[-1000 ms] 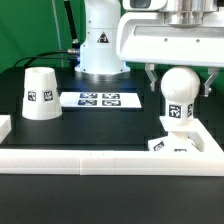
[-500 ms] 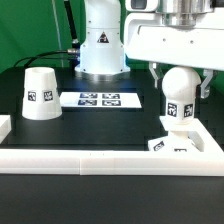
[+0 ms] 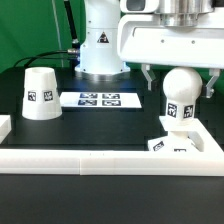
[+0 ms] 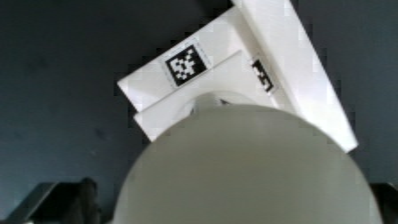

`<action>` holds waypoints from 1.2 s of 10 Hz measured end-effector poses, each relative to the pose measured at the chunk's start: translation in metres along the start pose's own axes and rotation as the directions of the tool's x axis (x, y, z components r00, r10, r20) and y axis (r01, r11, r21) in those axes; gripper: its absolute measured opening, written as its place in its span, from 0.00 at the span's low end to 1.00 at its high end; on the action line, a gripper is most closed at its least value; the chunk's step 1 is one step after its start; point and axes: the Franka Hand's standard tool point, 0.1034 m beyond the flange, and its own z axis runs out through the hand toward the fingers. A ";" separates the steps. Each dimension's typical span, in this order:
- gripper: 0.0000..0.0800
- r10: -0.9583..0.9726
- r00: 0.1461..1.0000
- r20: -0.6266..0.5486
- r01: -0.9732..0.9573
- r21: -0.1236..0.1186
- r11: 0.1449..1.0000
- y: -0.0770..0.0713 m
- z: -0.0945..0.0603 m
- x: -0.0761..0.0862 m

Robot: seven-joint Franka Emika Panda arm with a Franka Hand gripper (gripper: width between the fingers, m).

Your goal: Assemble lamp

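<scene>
The white round bulb (image 3: pixel 180 95) stands upright on its short stem on the flat square base (image 3: pixel 172 146) at the exterior view's right. My gripper (image 3: pixel 179 88) is above and around the bulb, open, with a finger on each side and a gap to the bulb. In the wrist view the bulb (image 4: pixel 231 165) fills the foreground, with the tagged base (image 4: pixel 222 65) beyond it and two dark fingers (image 4: pixel 63 200) beside it. The cone-shaped shade (image 3: pixel 40 92) stands alone at the exterior view's left.
The marker board (image 3: pixel 100 99) lies in the middle of the black table. Long white border rails (image 3: pixel 100 160) run along the front and the sides. The robot's white pedestal (image 3: pixel 100 45) stands at the back.
Half a second ago the fingers were closer to the bulb. They have now spread apart, as they were one second ago. The bulb stays on the base.
</scene>
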 end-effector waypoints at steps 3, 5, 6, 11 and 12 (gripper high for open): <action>0.87 -0.270 0.963 0.001 0.270 0.002 0.963 -0.002 0.000 -0.001; 0.87 -0.388 0.922 0.001 0.388 0.001 0.922 -0.002 0.000 -0.001; 0.87 -0.461 0.887 0.001 0.461 0.001 0.887 -0.001 0.000 -0.001; 0.87 -0.772 0.636 0.002 0.772 -0.008 0.636 -0.009 -0.001 -0.005; 0.87 -0.824 0.566 0.002 0.824 -0.009 0.566 -0.011 -0.002 -0.005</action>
